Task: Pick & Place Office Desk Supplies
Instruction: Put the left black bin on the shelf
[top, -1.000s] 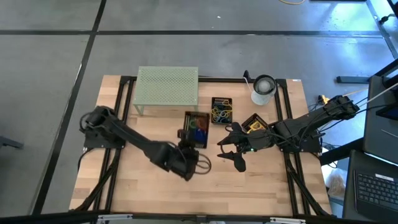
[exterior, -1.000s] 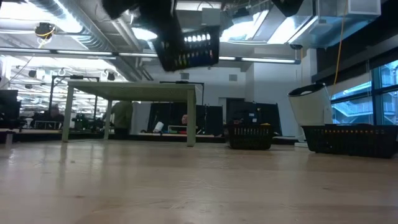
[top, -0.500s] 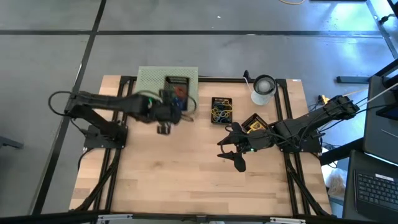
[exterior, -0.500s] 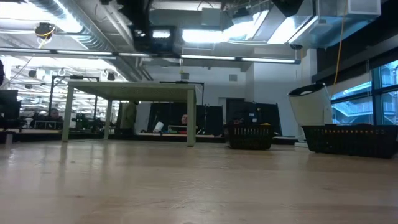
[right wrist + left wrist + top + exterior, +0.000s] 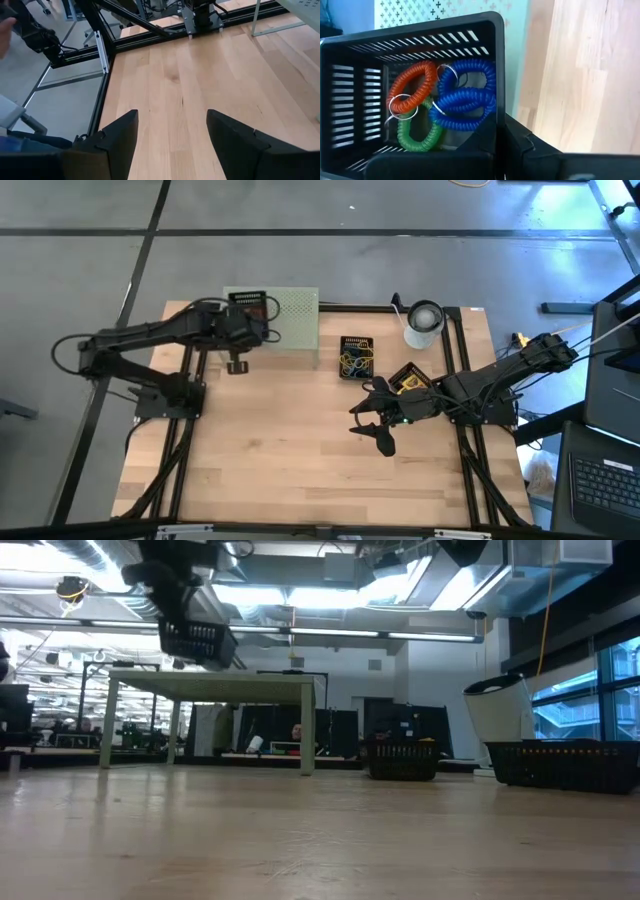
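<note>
My left gripper (image 5: 243, 320) is shut on a black slotted basket (image 5: 250, 302), which hangs in the air over the left part of the pale-green mesh stand (image 5: 290, 320). In the low view the basket (image 5: 197, 640) sits above the stand top. The left wrist view shows blue (image 5: 465, 100), red (image 5: 410, 90) and green (image 5: 417, 137) coil loops lying inside the basket. My right gripper (image 5: 375, 427) is open and waits over the table right of centre, holding nothing (image 5: 172, 135). My left gripper holds the basket by its side wall near a corner (image 5: 496, 125). One dark finger (image 5: 520, 147) lies against the outside of that wall; the other finger is inside the basket, against the inner side. The basket is lifted clear and tilted, with the loops lying inside it.
A second black basket with yellow rubber bands (image 5: 356, 357) and a third with a yellow item (image 5: 408, 379) stand right of the stand. A white bin (image 5: 424, 323) stands near the far right corner. Bare wood fills the table's near half.
My left arm has carried the basket from above the table's middle toward the far edge and then leftward. It now hangs over the left part of the mesh stand, with the loops still inside.
</note>
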